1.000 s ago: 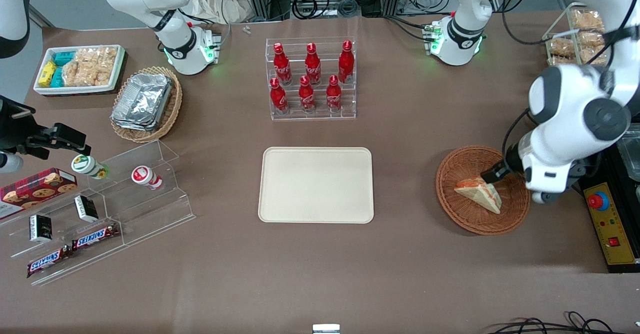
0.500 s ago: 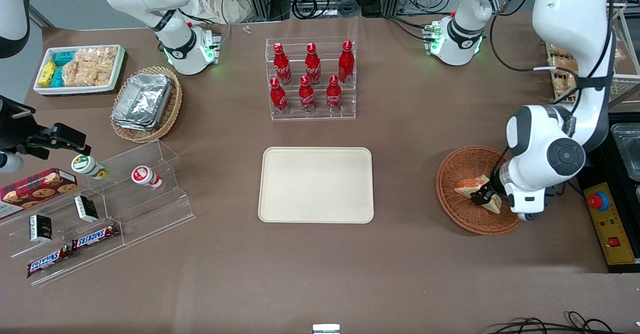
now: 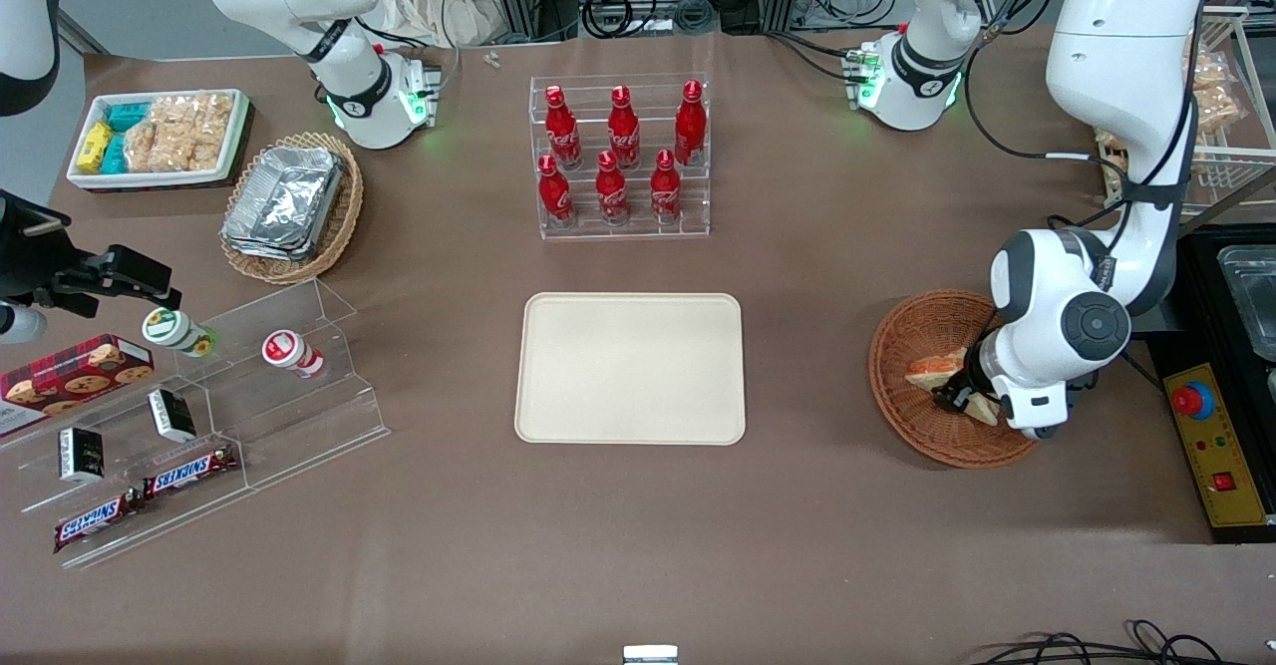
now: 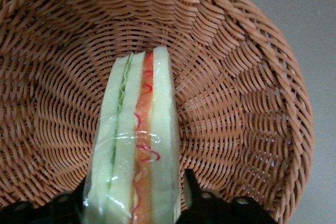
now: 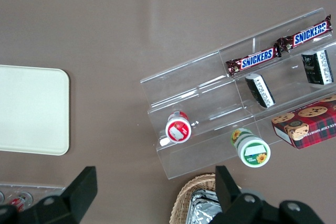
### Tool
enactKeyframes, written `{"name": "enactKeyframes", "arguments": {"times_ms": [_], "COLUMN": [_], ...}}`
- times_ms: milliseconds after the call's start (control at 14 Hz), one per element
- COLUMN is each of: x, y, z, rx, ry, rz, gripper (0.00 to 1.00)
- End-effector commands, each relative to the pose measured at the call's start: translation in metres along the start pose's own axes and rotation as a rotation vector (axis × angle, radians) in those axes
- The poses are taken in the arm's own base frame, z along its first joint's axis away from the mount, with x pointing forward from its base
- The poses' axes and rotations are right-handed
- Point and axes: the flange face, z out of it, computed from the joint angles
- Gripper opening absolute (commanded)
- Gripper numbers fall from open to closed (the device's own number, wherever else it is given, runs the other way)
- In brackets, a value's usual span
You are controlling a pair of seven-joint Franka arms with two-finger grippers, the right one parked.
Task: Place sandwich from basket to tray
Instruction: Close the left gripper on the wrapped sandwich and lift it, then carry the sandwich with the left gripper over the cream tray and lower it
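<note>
We had the gripper [image 3: 959, 396] down inside the basket [image 3: 912, 422], jaws straddling the sandwich [image 4: 137, 150], one on each side of it, though we couldn't tell if they'd actually clamped. The sandwich sat on edge in the basket. The tray [image 3: 630, 367] lay well apart, mid-table [image 3: 638, 535].

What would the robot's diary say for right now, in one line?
step: grasping | gripper: in basket, fingers straddling sandwich | sandwich: not lifted | tray: bare

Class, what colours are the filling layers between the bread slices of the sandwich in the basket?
Red-orange and green, clearest in the left wrist view: sandwich, end effector straddling it.
</note>
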Motion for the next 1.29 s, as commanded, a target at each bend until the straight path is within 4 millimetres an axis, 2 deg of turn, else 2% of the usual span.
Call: {"name": "enactKeyframes", "arguments": {"times_ms": [0,143,286,357,429,571,643,786,857,1000,1071,1214], "x": [0.000,-0.003,-0.024,-0.051,-0.079,-0.136,-0.172,-0.235,-0.262,-0.303,-0.314,-0.316], "y": [0.001,-0.002,-0.004,0.004,0.015,0.043,0.061,0.091,0.104,0.123,0.130,0.133], "z": [-0.025,-0.065,-0.111,-0.136,-0.153,-0.160,-0.157,-0.137,-0.118,-0.078,-0.058,-0.029], "rx": [-0.035,-0.036,-0.016,-0.027,-0.043,-0.081,-0.104,-0.138,-0.155,-0.186,-0.194,-0.171], "ry": [0.025,0.034,0.003,-0.001,0.005,-0.011,-0.033,-0.049,-0.059,-0.049,-0.031,-0.017], "rz": [-0.017,0.035,0.202,0.300,0.420,0.588,0.649,0.769,0.821,0.899,0.925,0.964], "gripper": [0.00,0.00,0.00,0.00,0.00,0.00,0.00,0.00,0.00,0.00,0.00,0.00]}}
